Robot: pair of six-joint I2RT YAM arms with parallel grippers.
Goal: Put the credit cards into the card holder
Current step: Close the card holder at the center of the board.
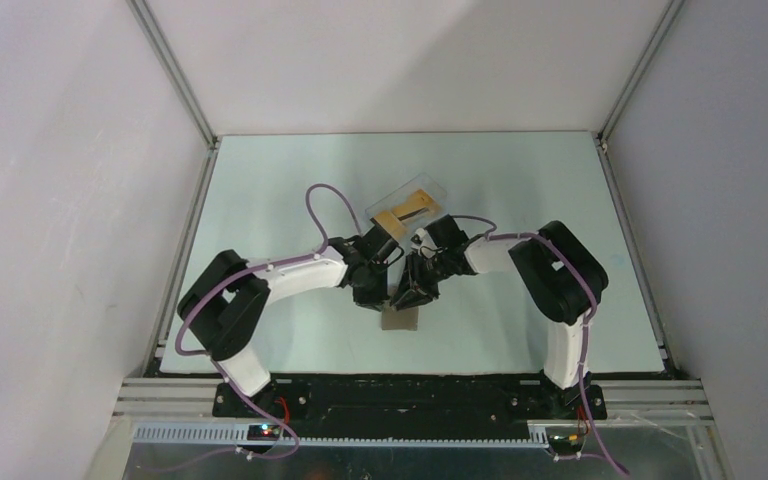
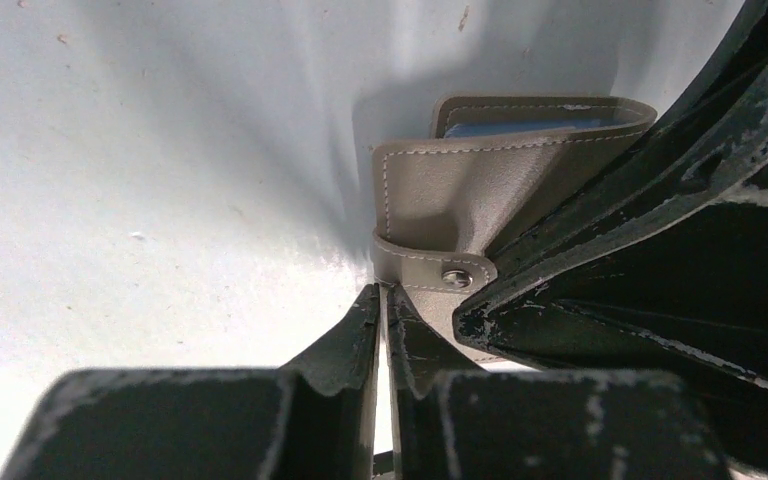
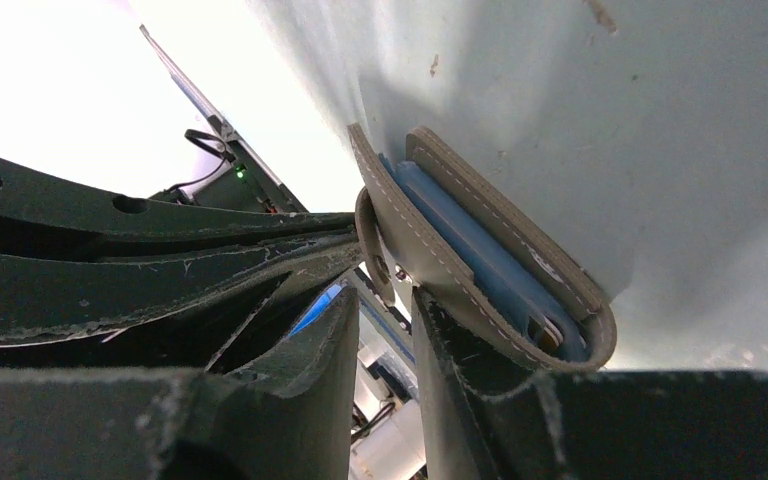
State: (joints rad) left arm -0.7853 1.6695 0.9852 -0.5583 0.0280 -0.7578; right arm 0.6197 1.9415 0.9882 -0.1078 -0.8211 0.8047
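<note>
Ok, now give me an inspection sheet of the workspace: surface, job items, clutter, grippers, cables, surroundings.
Surface: pale table, a few small specks in the wrist views.
Job's things: card holder is folded between the two grippers, its mouth slightly open and blue inside; the credit cards lie in the box, and no orange card shows in the holder.
Clutter: clear plastic box behind the grippers; nothing else seen.
Grippers: left gripper has its fingers nearly together at the holder's edge, grip unclear; right gripper is open, one finger against the holder.
Cables: purple cables run along both arms, with one loop above the left wrist.
Surroundings: white walls with metal frame rails.
</note>
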